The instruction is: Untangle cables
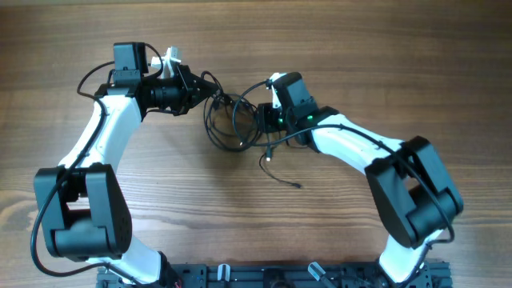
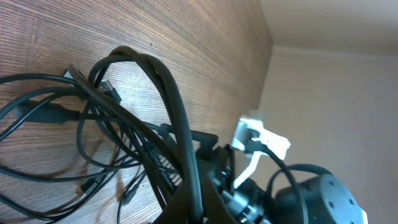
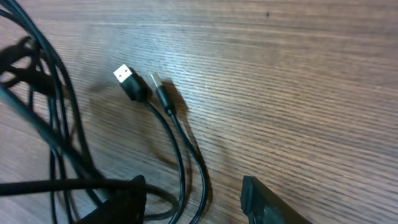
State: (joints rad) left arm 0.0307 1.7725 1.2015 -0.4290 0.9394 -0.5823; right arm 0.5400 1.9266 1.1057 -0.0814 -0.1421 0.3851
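Your left gripper (image 1: 206,86) pinched a strand of the cables (image 1: 228,126), tangled at upper centre of the worktop (image 1: 376,48), while your right gripper (image 1: 260,118) stood spread and empty at their right edge.

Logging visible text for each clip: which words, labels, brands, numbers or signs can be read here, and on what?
No readable text in any view: none on the cables, their plugs or the table.
The white clip is too blurred to tell.

I'm scanning all three views and can't read any text, label, brand or number anywhere right now.
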